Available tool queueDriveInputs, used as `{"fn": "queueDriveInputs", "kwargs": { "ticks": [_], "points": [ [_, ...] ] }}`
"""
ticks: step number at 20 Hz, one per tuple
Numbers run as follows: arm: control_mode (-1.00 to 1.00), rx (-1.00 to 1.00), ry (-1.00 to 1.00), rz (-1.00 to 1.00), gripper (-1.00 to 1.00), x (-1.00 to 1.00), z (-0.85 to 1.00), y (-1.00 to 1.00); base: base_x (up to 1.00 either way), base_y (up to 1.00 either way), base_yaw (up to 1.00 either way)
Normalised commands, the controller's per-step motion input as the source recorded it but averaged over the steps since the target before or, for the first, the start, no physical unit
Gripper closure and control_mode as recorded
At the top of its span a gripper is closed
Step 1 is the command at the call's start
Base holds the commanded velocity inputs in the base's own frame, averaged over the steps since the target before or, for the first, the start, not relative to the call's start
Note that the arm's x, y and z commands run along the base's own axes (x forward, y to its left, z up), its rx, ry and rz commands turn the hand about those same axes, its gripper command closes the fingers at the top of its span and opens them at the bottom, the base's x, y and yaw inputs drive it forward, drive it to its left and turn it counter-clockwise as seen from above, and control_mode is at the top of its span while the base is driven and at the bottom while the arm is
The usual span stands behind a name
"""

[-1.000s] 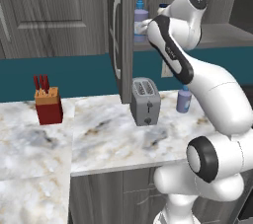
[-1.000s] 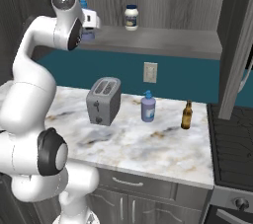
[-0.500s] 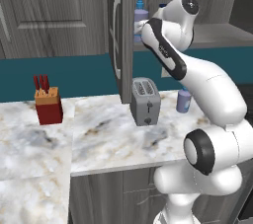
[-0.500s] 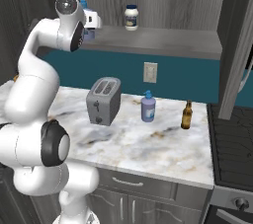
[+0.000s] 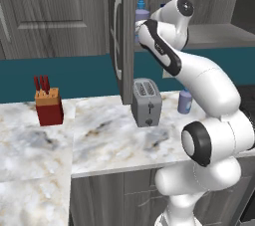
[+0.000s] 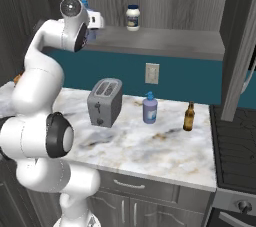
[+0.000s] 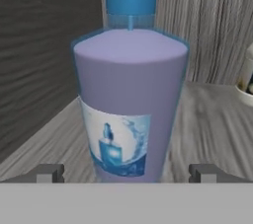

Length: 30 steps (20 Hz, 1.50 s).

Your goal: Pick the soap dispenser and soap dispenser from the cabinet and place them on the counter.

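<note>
One lavender soap dispenser [image 7: 131,94] with a blue pump top stands upright on the grey shelf of the cabinet [image 6: 165,41]. My gripper [image 7: 128,173] is open, one fingertip on each side of the bottle's base, with a gap to each. From the left base view the bottle [image 5: 141,12] peeks out behind the open cabinet door [image 5: 122,36]. A second, matching soap dispenser [image 6: 150,109] stands upright on the marbled counter [image 6: 150,148], seen too from the left as a dispenser [image 5: 185,101] beside the arm.
A toaster [image 6: 104,102] sits on the counter below the shelf. A white jar [image 6: 132,17] stands further along the shelf. A brown bottle [image 6: 188,116] is near the stove [image 6: 235,141]. A red knife block [image 5: 48,105] stands at the far left.
The arm has reached a little further into the cabinet toward the shelf bottle. The jaws have stayed open, and the bottles have not moved.
</note>
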Motion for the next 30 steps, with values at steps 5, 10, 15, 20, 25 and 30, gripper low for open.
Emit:
{"fn": "queueDriveInputs", "kwargs": {
  "ticks": [5,10,15,20,25,30],
  "points": [
    [-1.00,0.00,-0.01,0.00,-1.00,0.19,-0.01,0.01,0.00,0.00,0.00],
    [-1.00,0.00,-0.01,0.01,-1.00,0.15,0.00,0.02,0.00,0.00,0.00],
    [-1.00,0.00,-0.01,0.00,-1.00,0.13,0.00,0.01,0.00,0.00,0.00],
    [-1.00,0.00,-0.01,0.01,1.00,0.10,0.00,0.00,0.00,0.00,0.00],
    [-1.00,0.01,0.00,0.02,1.00,0.11,0.00,0.00,0.00,0.00,0.00],
    [-1.00,0.00,0.00,0.01,1.00,0.01,0.05,-0.09,0.00,0.00,0.00]
  ]
}}
